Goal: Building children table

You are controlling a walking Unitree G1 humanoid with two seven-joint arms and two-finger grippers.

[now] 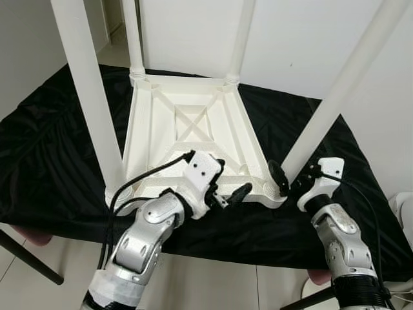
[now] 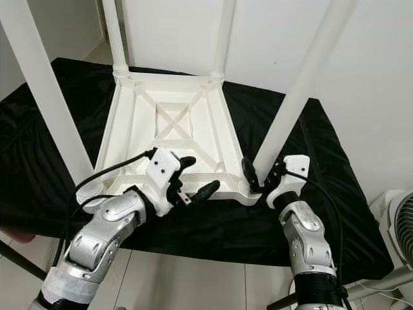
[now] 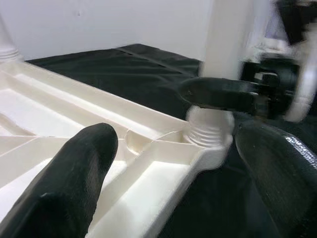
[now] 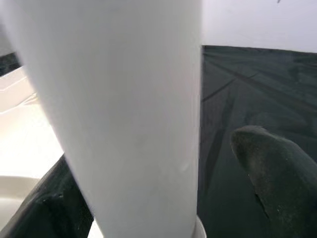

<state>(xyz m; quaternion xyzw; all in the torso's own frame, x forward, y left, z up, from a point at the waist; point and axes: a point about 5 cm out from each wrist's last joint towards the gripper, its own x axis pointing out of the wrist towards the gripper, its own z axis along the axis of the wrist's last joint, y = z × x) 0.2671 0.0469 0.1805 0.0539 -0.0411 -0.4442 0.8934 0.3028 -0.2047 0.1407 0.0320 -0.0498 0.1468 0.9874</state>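
Your left tool [image 1: 227,183] sits released over the near edge of the upturned white children's table [image 1: 193,129], which lies on the black cloth [image 1: 51,148]. To its right, your right tool [image 1: 298,175] is spread around the near right leg [image 1: 335,97] at its base, one finger on each side.

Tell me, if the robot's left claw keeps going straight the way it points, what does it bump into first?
Probably the table leg at the near right corner, where the right gripper already sits. The left gripper points that way, though depth is hard to judge.
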